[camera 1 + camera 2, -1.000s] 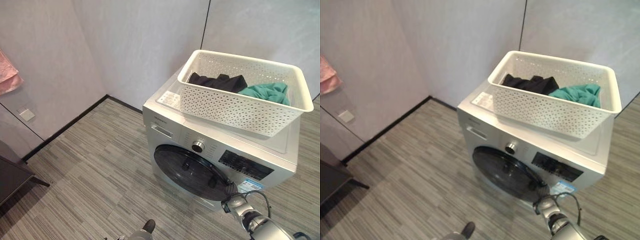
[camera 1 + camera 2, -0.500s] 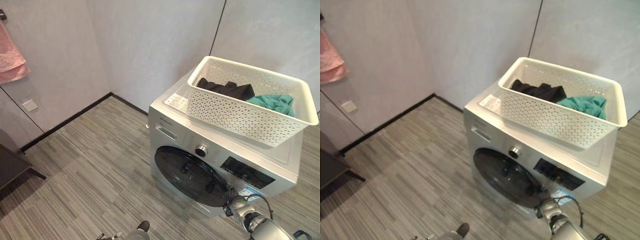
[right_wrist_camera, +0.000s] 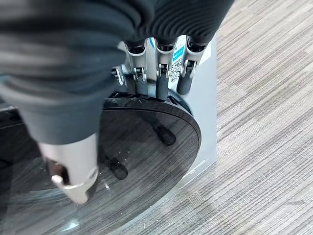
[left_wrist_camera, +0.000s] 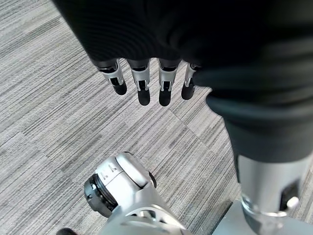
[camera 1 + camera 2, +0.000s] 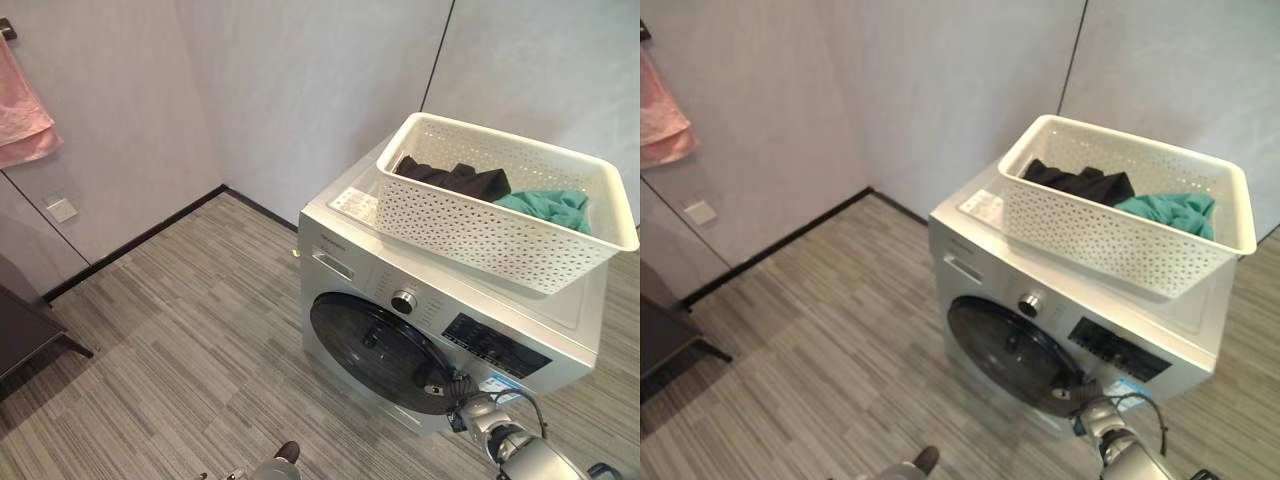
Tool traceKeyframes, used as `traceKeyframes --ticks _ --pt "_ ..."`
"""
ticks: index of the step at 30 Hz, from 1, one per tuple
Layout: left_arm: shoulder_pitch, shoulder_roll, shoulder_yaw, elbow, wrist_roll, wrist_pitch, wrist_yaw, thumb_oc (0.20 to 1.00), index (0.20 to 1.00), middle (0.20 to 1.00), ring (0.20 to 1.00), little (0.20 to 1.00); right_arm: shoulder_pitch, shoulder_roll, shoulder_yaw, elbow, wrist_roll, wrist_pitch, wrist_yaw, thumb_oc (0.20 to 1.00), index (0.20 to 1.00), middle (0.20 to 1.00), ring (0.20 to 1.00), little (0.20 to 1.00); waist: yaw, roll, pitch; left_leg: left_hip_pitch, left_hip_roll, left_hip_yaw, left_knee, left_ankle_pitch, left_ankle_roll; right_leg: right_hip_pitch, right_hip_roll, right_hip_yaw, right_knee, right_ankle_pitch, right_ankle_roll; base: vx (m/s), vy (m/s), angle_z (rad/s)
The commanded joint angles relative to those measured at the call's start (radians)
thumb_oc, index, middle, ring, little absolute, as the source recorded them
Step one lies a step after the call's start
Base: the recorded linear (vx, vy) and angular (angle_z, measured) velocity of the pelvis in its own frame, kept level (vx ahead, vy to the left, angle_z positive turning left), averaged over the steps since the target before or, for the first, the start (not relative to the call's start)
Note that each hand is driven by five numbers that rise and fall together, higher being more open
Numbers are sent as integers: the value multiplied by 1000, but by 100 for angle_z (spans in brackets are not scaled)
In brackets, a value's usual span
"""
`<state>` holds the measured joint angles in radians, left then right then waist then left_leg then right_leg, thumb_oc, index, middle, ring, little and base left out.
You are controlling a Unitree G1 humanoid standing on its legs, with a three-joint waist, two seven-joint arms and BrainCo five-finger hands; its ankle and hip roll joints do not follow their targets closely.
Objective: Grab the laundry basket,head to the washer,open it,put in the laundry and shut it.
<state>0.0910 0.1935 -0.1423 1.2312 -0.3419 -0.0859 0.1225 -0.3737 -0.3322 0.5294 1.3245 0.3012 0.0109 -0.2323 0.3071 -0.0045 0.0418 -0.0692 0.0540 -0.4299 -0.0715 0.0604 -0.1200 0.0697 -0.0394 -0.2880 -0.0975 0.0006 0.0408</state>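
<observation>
White perforated laundry basket [image 5: 500, 225], black, teal laundry [image 5: 545, 205]; atop washer [image 5: 420, 330]

home laundry corner | washer [image 5: 440, 330] | laundry basket [image 5: 500, 205] | hanging pink towel [image 5: 22, 115]

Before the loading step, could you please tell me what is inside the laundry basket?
The laundry basket on the washer holds a black garment and a teal garment. Anything beneath them is hidden.

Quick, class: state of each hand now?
Left hand: open, empty, above the floor.
Right hand: open, fingers straight at the washer door rim.
</observation>
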Motion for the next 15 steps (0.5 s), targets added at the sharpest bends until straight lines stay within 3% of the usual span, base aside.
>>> traceKeyframes --ticks 1,5,11,12,13,14,15 --pt "-48 18 -93 38 32 -24 -33 1000 1000 1000 1000 1000 -53 250 -21 -18 57 -37 267 1000 1000 1000 1000 1000 102 23 5 -45 -57 -50 -16 20 52 12 -92 68 10 -72 56 -53 44 -1" --pt "-54 14 -128 18 36 -22 -53 1000 1000 1000 1000 1000 -73 253 -31 27 72 -27 295 1000 1000 1000 1000 1000 126 41 15 -66 -64 -69 -16 32 50 1 -89 57 10 -73 57 -44 34 1" --pt "-72 0 -218 10 62 -15 -88 1000 1000 1000 1000 1000 -57 304 -53 73 230 3 350 1000 1000 1000 1000 1000 172 65 39 -108 -86 -137 -11 53 38 -7 -79 -2 10 -87 49 -15 20 29" --pt "-76 -3 -225 14 65 -13 -87 1000 1000 1000 1000 1000 -53 320 -54 65 271 1 354 780 780 780 780 780 177 65 43 -113 -89 -144 -11 54 35 -6 -79 -13 10 -89 48 -3 21 50" --pt "-78 -4 -229 19 62 -13 -86 1000 1000 1000 1000 1000 -49 333 -52 57 311 -1 357 404 404 404 404 404 180 66 46 -117 -92 -148 -11 55 33 -7 -79 -20 10 -90 48 -16 23 44" --pt "-83 -5 -231 23 57 -12 -85 1000 1000 1000 1000 1000 -48 350 -45 48 347 -3 360 216 216 216 216 216 183 66 50 -120 -93 -152 -10 57 32 -8 -79 -25 10 -90 47 -14 22 42" --pt "-87 -6 -232 27 53 -13 -82 1000 1000 1000 1000 1000 -45 362 -37 40 365 -10 358 216 216 216 216 216 187 66 55 -123 -95 -155 -10 58 30 -7 -79 -30 10 -91 47 -18 14 22"
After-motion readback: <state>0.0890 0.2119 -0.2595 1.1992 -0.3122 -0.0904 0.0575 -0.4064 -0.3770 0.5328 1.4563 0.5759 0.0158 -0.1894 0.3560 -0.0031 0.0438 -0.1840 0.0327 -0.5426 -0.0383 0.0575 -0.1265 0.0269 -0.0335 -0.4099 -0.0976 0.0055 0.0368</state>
